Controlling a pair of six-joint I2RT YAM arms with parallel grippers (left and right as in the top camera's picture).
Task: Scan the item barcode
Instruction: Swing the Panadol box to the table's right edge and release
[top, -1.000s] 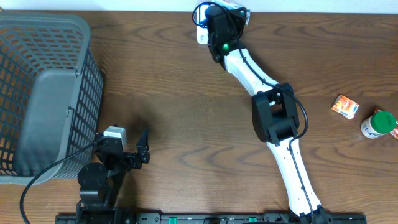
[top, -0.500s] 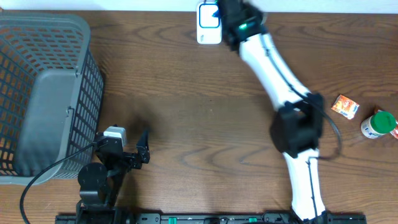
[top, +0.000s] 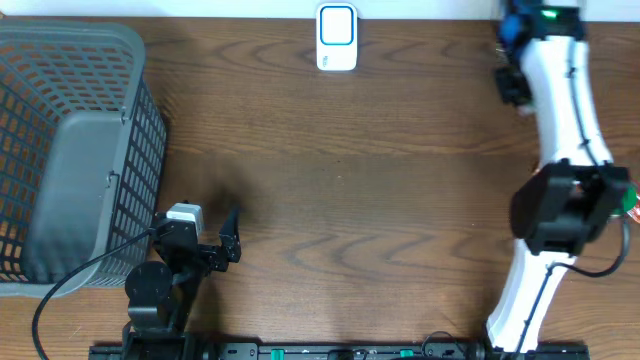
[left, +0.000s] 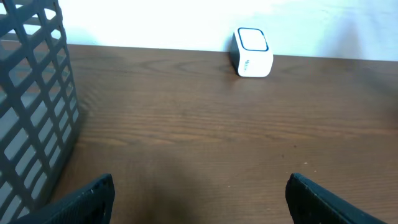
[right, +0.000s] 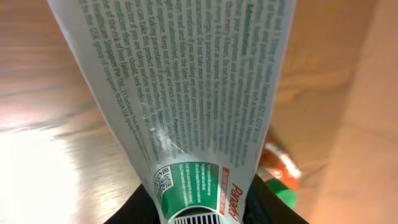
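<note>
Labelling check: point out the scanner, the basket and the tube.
scanner (top: 337, 28), overhead view, white top face.
basket (top: 148, 130), overhead view, mesh side wall.
tube (right: 186, 93), right wrist view, printed middle.

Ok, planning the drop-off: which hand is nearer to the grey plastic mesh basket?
Left. The left hand sits open right beside the basket; the right hand, gripping a white printed tube, is across the wooden table at the far right.

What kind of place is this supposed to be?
Most likely a mock shop checkout on a wooden table: a small white scanner at the far edge, a grey mesh basket at the left, and a printed tube bearing a barcode.
</note>
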